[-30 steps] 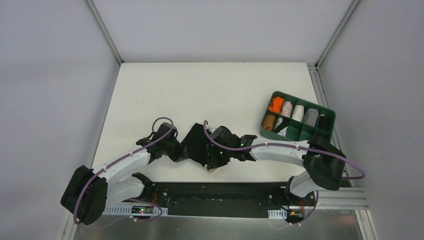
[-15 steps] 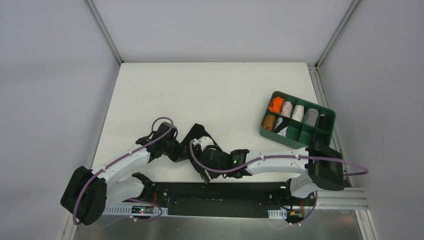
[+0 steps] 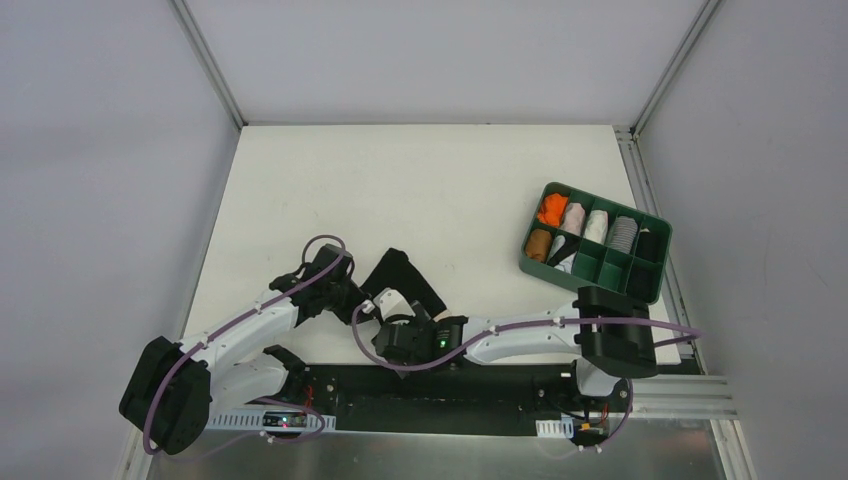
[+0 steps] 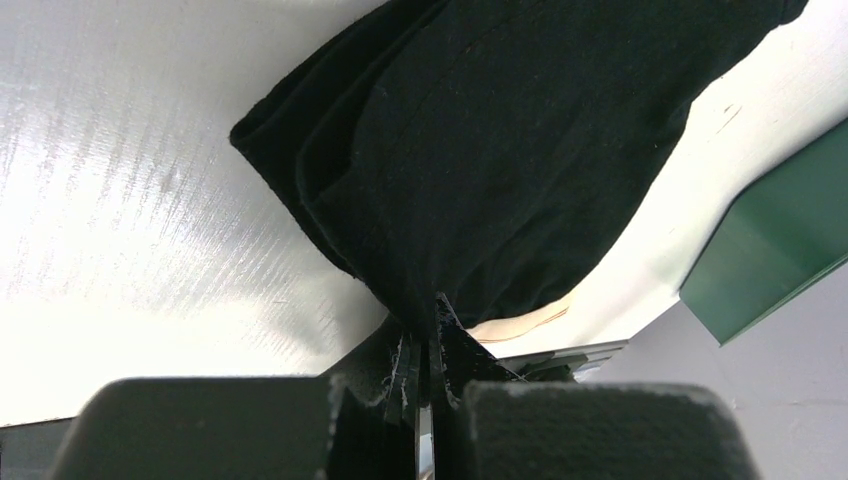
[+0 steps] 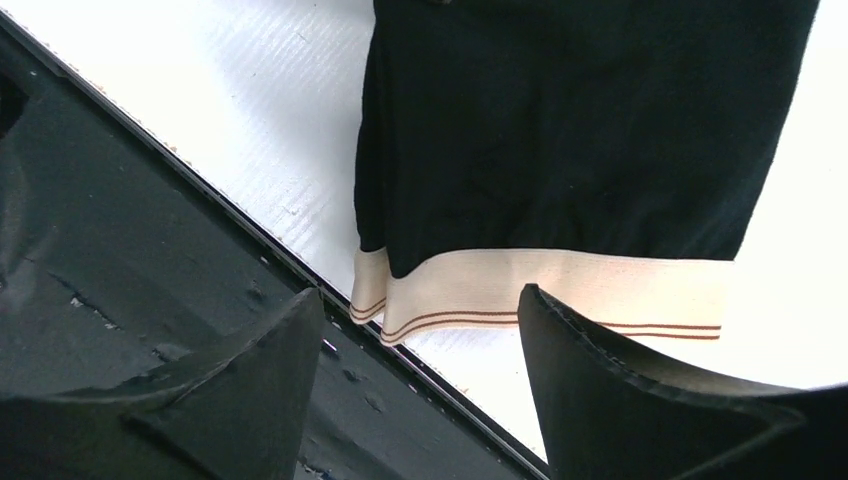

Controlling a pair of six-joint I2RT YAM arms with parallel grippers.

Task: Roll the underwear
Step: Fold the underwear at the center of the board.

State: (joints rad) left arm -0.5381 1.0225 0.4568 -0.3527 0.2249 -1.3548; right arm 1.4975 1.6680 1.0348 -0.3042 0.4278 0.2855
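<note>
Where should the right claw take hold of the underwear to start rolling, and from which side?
Probably the pale waistband of the underwear, approached from the table's near edge: it lies flat and straight just ahead of the open right claw, while the left claw pinches the black cloth elsewhere.

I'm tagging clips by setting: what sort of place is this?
Probably a robot lab test cell: a white tabletop, plain grey wall panels with aluminium rails, and a green plastic divided tray.

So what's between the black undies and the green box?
Just bare white table between the underwear and the green tray, in the top view.
</note>
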